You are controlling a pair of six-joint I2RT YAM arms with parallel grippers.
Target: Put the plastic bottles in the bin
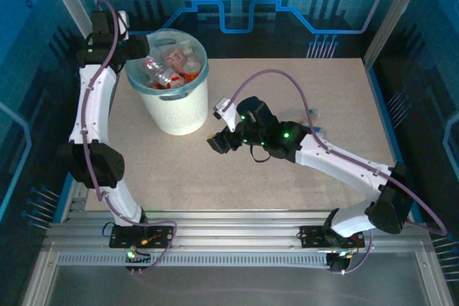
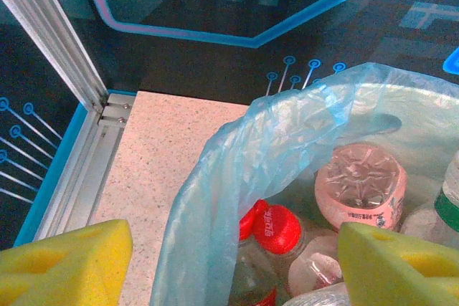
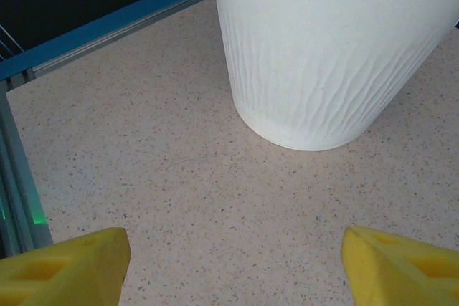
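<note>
The left fingers [image 2: 68, 263] stand apart and empty above the bin [image 1: 176, 109]. Between them, plastic bottles [image 2: 276, 228] lie inside, half hidden by a blue bag [image 2: 237, 155] fold. The right fingers [image 3: 64, 266] are apart over bare tabletop [image 3: 215, 198], with the bin ahead, its top cut off.

White arms [image 1: 92, 112], yellow fingers [image 3: 64, 266] (perhaps foam)

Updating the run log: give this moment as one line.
left jaws open above bin rim | right jaws open beside bin | bottles in bin
</note>
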